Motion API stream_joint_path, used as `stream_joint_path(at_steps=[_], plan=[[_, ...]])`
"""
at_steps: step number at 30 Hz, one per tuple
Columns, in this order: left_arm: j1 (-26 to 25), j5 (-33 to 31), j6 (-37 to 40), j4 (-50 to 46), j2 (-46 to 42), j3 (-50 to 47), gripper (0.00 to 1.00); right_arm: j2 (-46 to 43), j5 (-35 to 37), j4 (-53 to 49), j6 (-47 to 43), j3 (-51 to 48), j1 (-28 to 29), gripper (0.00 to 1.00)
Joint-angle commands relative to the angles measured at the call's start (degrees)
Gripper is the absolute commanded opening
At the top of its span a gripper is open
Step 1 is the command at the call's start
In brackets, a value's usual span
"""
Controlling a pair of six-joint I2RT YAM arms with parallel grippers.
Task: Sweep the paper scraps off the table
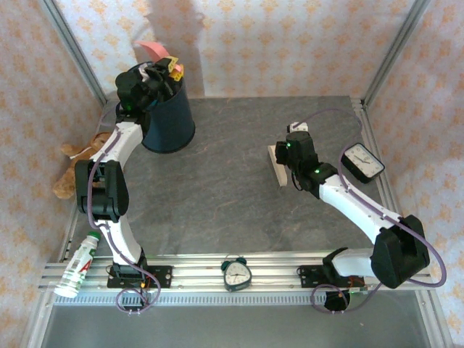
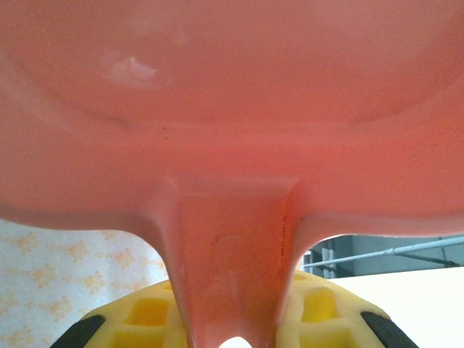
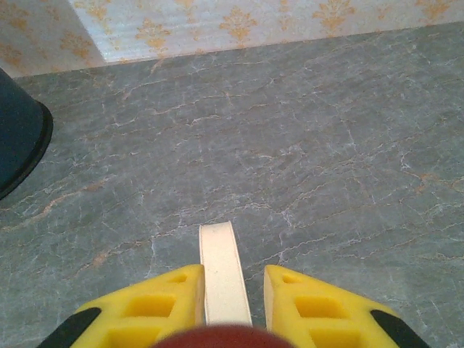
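Observation:
A pink dustpan point(image 1: 151, 49) is held tilted over the dark blue bin point(image 1: 168, 116) at the back left. My left gripper point(image 1: 156, 76) is shut on its handle. In the left wrist view the dustpan's underside point(image 2: 232, 109) looms close, and its handle runs down between the yellow fingers point(image 2: 145, 315). On the right side of the table point(image 1: 232, 196), my right gripper point(image 1: 287, 161) is shut on a cream-coloured brush point(image 1: 277, 165) that is held above the surface. The brush's cream strip point(image 3: 223, 268) lies against the left yellow finger. The paper scraps are out of view.
A black-rimmed clock point(image 1: 362, 162) lies near the right edge. A small green alarm clock point(image 1: 236, 274) stands on the front rail. A white bottle point(image 1: 78, 264) lies at the front left, and a brown plush toy point(image 1: 76, 156) sits beyond the left rail. The bin's edge point(image 3: 18, 130) appears left of the right gripper.

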Motion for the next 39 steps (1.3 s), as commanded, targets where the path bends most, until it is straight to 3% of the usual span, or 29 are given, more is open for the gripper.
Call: stream_joint_path(at_steps=[1,12,20,28,39], plan=[[-0.6,2.6,10.7,-7.0,-4.5,4.6,0.0,-0.8,0.2,1.5,0.9,0.2,-0.3,0.0],[-3.7,3.3,43.1,-39.6,-6.6,15.0,0.0,-1.6,0.4,1.5,1.2,-0.8,-0.3,0.0],[-8.5,-6.8,72.7,-72.6,-7.0,26.4,0.0,-2.8,1.0,1.7,1.0,-1.5,-0.3,0.0],[-13.9,-17.1,89.5,-90.7,-5.7,31.4,0.0,-4.4,2.6,1.9,0.6,-2.8,-0.3,0.0],[-22.3,-32.5,103.4,-106.0,-0.3,35.8,0.0,-5.7,5.8,1.7,-0.5,-4.5,-0.4,0.0]])
